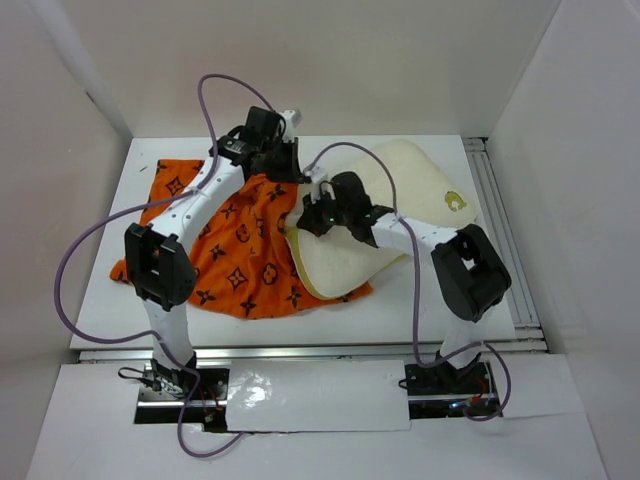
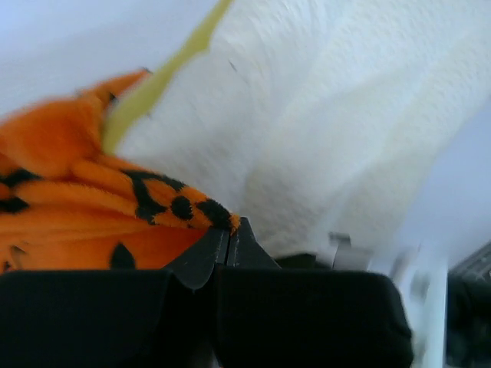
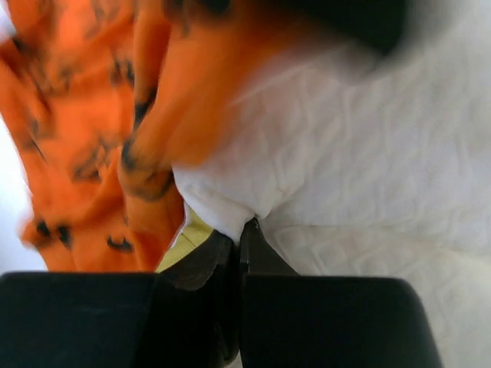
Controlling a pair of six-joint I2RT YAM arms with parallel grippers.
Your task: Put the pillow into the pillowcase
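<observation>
We've barely started.
Left gripper [image 2: 230,230] clamps the printed orange fabric pillowcase [image 1: 230,250]; right gripper [image 3: 242,230] clamps the plump cream pillow [image 1: 420,185], mostly outside.

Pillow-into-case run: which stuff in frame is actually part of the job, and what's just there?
Job:
- pillow, cream-white with yellow-green piping
- orange pillowcase
- left pincer, shut on the pillowcase
- right pincer, shut on the pillow

Just there:
- white table
- purple cables
- aluminium rail along the table's right edge
</observation>
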